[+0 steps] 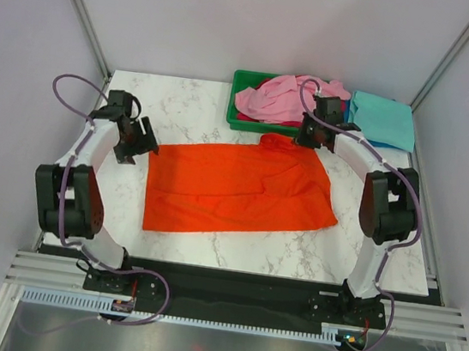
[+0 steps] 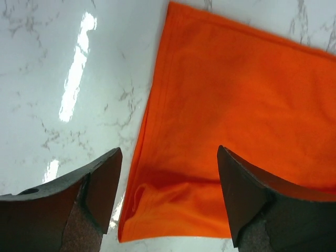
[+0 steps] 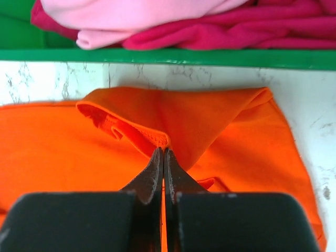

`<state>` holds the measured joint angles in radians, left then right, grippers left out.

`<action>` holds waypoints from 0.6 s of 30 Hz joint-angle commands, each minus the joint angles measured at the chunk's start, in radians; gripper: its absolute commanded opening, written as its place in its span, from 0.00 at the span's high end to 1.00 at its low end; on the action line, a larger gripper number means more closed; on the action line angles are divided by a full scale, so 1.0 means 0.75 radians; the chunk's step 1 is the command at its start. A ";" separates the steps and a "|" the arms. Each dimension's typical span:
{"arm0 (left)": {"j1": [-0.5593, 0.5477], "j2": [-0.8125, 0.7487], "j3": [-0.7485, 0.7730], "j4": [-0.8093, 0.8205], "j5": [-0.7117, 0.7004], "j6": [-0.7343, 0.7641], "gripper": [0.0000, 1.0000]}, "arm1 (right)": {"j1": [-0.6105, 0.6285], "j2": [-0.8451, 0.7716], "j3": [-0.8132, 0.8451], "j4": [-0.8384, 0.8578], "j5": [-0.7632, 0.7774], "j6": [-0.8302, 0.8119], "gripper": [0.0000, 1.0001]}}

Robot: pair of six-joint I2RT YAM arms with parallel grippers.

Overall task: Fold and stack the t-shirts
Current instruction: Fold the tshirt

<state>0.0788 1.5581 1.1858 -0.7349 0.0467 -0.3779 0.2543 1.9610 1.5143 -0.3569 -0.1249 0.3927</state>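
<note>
While the orange shirt lies spread mid-frame, its upper fold is pinched by the right gripper; the left gripper is held open, empty.

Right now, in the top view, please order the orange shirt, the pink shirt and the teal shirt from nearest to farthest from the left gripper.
1. The orange shirt: right beside the left gripper, mid-table.
2. The pink shirt: in the green tray, far side.
3. The teal shirt: far right corner, past the tray.
</note>
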 commanded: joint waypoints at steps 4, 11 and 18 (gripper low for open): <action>0.028 0.329 0.249 0.141 0.107 -0.024 0.32 | 0.019 -0.117 -0.127 0.114 -0.099 0.022 1.00; 0.030 0.546 0.411 0.143 0.058 0.015 0.39 | 0.021 -0.191 -0.188 0.128 -0.128 0.022 1.00; 0.036 0.638 0.458 0.154 0.018 0.025 0.43 | 0.031 -0.217 -0.227 0.138 -0.138 0.027 1.00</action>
<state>0.1028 2.0079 1.4662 -0.6483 0.0822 -0.3866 0.2695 1.8446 1.3617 -0.2893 -0.2092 0.4076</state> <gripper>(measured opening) 0.577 0.010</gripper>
